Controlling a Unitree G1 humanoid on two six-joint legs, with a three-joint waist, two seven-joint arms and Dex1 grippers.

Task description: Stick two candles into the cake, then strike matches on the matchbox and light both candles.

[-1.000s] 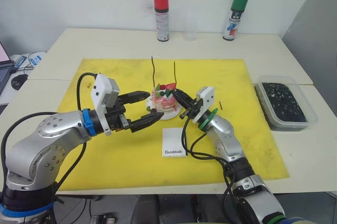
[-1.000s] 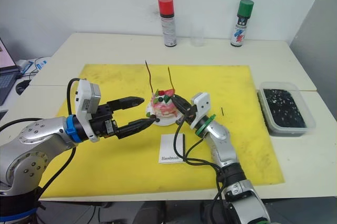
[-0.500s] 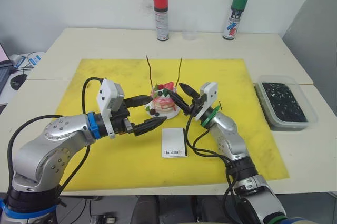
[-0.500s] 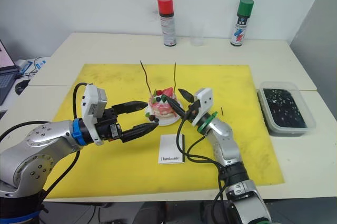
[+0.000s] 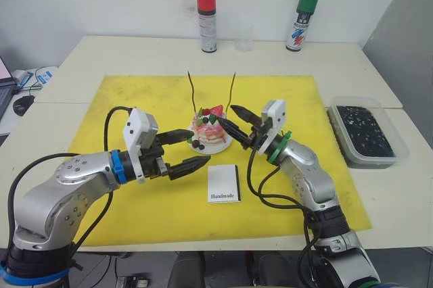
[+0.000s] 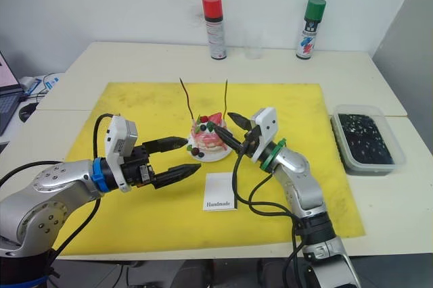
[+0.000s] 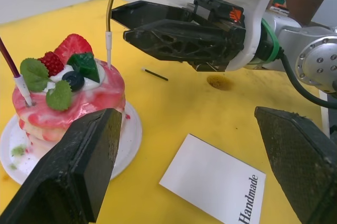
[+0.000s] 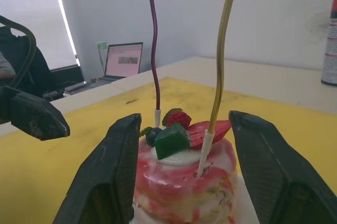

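From the head camera, the cake [image 5: 212, 132] sits on the yellow mat [image 5: 135, 99], both candles [image 5: 233, 90] upright in it, between the left gripper [image 5: 189, 151] and right gripper [image 5: 238, 124], each spread and empty. The left wrist view shows the matchbox [image 7: 215, 179] lying between its parted jaws, with a match [image 7: 155, 74] just beyond. The right wrist view frames the cake between its released jaws.
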